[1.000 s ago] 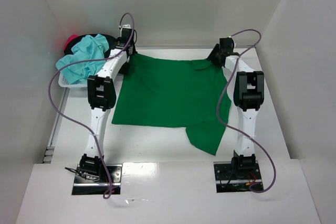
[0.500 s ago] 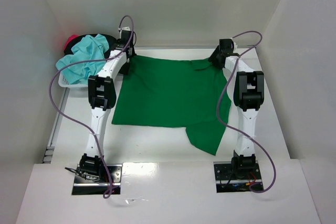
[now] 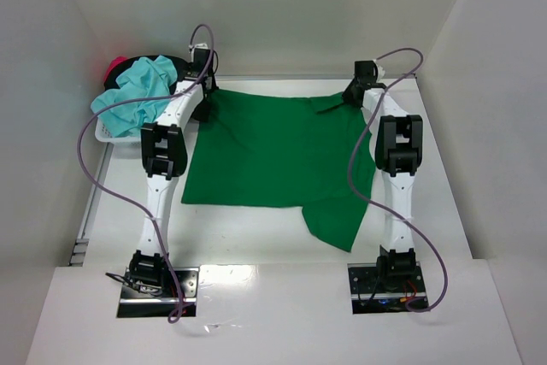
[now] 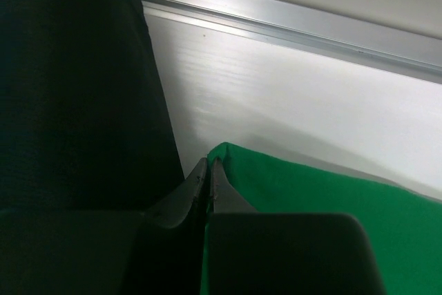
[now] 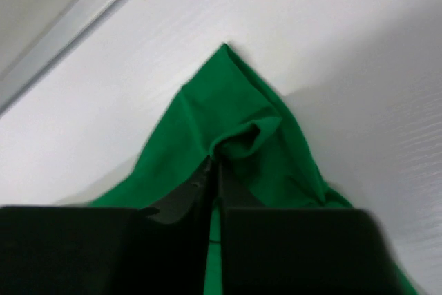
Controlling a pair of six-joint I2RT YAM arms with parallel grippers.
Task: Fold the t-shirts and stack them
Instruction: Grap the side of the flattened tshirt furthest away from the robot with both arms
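Note:
A bright green t-shirt [image 3: 278, 156] lies spread on the white table, one part trailing toward the near right. My left gripper [image 3: 208, 91] is at its far left corner, shut on the green cloth [image 4: 290, 191]; the jaws pinch the hem. My right gripper [image 3: 349, 96] is at the far right corner, jaws pressed together on a bunched fold of the green t-shirt [image 5: 242, 136]. A turquoise t-shirt [image 3: 137, 96], a black one [image 3: 175, 66] and a red/pink one [image 3: 115, 64] are heaped at the far left.
The heap of shirts sits in a small white basket [image 3: 107, 136] against the left wall. White walls enclose the table on three sides. A metal rail [image 4: 290, 22] runs along the table's far edge, close to both grippers.
My right gripper has closed on the shirt's far right corner and shifted slightly left and away. The left gripper stays shut on its corner.

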